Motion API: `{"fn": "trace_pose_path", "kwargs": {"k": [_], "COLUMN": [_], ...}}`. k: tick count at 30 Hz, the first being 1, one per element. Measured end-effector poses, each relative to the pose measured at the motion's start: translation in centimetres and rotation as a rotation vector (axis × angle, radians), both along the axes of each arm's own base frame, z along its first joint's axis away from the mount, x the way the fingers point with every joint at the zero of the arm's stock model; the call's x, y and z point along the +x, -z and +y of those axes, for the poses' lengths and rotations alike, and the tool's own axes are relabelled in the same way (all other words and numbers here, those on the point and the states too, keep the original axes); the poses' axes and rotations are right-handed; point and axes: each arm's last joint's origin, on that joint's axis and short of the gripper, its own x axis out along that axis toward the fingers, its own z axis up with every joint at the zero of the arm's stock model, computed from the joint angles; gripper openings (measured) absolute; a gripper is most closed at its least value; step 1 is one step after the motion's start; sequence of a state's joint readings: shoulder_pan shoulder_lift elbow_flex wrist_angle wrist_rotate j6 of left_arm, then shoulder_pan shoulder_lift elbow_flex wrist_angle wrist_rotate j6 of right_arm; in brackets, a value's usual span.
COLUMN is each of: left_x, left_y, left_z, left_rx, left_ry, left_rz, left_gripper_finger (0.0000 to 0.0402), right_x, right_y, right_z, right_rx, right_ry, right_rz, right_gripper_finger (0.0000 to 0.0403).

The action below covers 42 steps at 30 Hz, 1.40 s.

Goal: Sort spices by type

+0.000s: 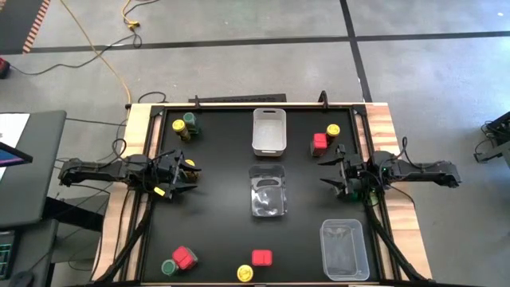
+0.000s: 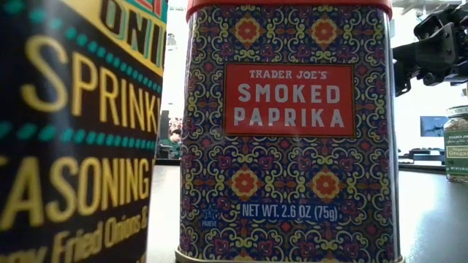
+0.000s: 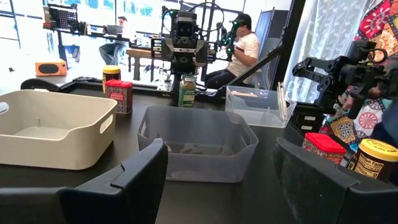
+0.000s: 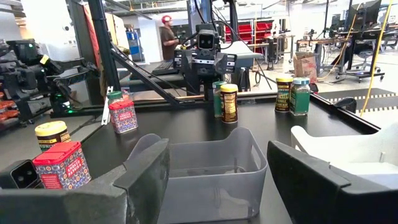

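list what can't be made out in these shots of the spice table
- Low view: the smoked paprika tin and a seasoning jar fill the frame and hide most of the table.
- Low view: the green-lidded jar is cut by the edge.
- High view: labels on the spices, such as the red tin, are too small to read.
- High view: whether a jar sits by the right gripper; the arm is dark there.

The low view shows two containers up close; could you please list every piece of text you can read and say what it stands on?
Red-lidded paprika tin:
"TRADER JOE'S"
"SMOKED PAPRIKA"
"NET WT. 2.6 OZ (75g)"
A small star mark beside the weight is too small to read.

Dark seasoning jar, cut off by the picture's edge:
"SPRINK"
"ASONING"
"Fried Onions &"
"ONI" at the top, partial.

Green-lidded jar far right: label too small to read.
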<state>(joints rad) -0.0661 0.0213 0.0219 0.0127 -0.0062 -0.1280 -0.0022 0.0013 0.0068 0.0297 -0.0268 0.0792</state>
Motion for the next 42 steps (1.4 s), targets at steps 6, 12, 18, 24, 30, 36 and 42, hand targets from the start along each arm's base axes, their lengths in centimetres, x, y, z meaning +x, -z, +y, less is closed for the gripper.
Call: {"fn": "trace_pose_path", "kwargs": {"k": [6, 12, 18, 24, 30, 36, 42], "left_x": [0.0, 0.0, 0.0, 0.0, 0.0, 0.0, 0.0], "left_y": [0.0, 0.0, 0.0, 0.0, 0.0, 0.0, 0.0], "left_z": [0.0, 0.0, 0.0, 0.0, 0.0, 0.0, 0.0], "left_rx": [0.000, 0.000, 0.000, 0.000, 0.000, 0.000, 0.000], "left_ry": [0.000, 0.000, 0.000, 0.000, 0.000, 0.000, 0.000], "left_rz": [0.000, 0.000, 0.000, 0.000, 0.000, 0.000, 0.001], "left_gripper_finger": [0.0277, 0.0277, 0.0277, 0.0277, 0.0277, 0.0277, 0.0277], "right_x": [0.0, 0.0, 0.0, 0.0, -0.2, -1.3, -1.7], "right_y": [0.0, -0.1, -0.1, -0.1, -1.3, -5.8, -9.5], "right_z": [0.0, 0.0, 0.0, 0.0, -0.1, -0.7, -1.2], "right_rx": [0.000, 0.011, 0.063, 0.063, 0.033, -0.076, -0.016], "right_ry": [0.000, -0.002, -0.005, -0.005, 0.014, 0.157, 0.255], "right_rz": [0.000, -0.005, -0.006, -0.007, -0.058, -0.187, -0.070], "right_gripper_finger": [0.0297, 0.0297, 0.0297, 0.0297, 0.0297, 0.0297, 0.0297]}}
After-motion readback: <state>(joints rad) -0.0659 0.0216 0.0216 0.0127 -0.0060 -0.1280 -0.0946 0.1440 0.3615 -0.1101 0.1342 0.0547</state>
